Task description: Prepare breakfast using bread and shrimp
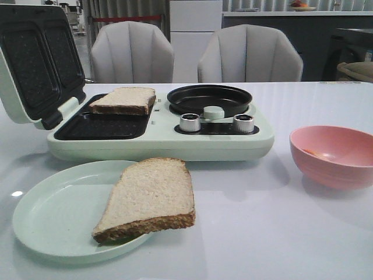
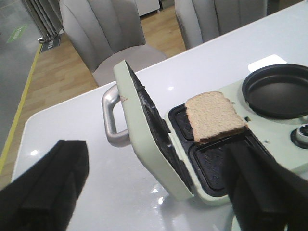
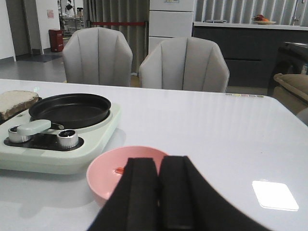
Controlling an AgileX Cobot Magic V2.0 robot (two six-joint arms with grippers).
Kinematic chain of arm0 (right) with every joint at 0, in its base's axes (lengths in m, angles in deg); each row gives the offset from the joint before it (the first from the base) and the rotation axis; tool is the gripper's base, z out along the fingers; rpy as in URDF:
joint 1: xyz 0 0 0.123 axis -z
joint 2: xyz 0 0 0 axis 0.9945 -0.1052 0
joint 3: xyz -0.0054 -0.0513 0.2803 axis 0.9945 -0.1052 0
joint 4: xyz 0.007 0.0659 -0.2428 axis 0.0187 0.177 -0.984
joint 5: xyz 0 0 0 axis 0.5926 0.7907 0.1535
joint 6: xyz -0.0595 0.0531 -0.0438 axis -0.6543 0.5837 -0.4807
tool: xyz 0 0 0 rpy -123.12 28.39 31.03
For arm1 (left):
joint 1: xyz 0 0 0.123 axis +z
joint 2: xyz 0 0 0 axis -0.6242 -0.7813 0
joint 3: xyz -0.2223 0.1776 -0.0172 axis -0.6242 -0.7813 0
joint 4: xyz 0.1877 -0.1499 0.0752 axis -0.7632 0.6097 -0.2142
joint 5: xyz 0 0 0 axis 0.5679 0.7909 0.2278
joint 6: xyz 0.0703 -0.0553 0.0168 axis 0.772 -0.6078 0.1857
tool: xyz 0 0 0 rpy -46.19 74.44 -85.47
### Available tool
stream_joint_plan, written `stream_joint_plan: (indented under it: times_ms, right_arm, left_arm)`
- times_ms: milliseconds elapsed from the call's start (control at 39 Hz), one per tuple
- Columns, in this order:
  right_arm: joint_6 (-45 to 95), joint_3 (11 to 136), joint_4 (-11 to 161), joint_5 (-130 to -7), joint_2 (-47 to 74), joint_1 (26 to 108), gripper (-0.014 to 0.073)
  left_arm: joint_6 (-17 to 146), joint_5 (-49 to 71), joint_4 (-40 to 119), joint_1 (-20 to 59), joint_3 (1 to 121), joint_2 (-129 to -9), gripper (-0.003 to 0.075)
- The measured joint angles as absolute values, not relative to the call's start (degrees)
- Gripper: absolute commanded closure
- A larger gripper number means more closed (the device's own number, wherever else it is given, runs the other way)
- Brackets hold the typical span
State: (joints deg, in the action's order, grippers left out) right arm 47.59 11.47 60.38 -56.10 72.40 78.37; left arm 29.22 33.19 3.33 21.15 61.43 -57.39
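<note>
Left wrist view: the left end effector (image 2: 159, 192) hangs spread wide above the maker (image 2: 216, 159), empty. Right end effector (image 3: 158, 192), fingers pressed together, hovers on the near side of the glossy pink bowl (image 3: 103, 175) holding 1 shrimp (image 3: 118, 170). 1 porous bread (image 1: 124, 100) lies on the ribbed griddle, another (image 1: 148, 197) on the pale plate (image 1: 46, 216) near the surface's front-left corner.

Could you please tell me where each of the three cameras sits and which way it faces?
Front view: low at the table's near edge, facing forward over plate and sandwich maker; no arm shows.
Left wrist view: above, looking down on the open lid and bread slice; spread fingers show.
Right wrist view: low, on the near side of the pink bowl; closed fingers show.
All share the round pan.
</note>
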Motion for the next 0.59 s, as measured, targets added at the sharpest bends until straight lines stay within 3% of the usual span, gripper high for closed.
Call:
stream_joint_plan:
  times_ms: [589]
  right_arm:
    - [47.59,11.47,60.38,-56.1,72.4,78.37,0.0453]
  left_arm:
    - [28.74,28.79,12.66,20.5,34.49,-18.67,0.0115]
